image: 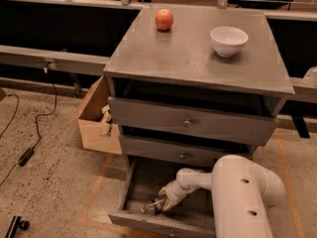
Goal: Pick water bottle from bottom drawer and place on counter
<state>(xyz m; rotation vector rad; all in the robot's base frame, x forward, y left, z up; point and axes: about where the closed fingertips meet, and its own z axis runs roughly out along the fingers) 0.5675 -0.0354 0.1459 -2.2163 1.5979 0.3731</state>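
Observation:
The bottom drawer point(139, 182) is pulled out at the foot of the grey cabinet. The water bottle point(151, 206) lies on its side on the drawer floor near the front panel. My white arm reaches down into the drawer from the lower right. The gripper point(162, 203) is at the bottle's right end, touching or closing around it. The counter point(193, 58) is the cabinet's flat grey top, high above the gripper.
A red apple point(164, 19) and a white bowl point(229, 40) stand on the counter. Two upper drawers with round knobs point(186, 123) are shut. An open cardboard box point(96, 118) sits left of the cabinet. A black cable point(29, 143) lies on the floor at left.

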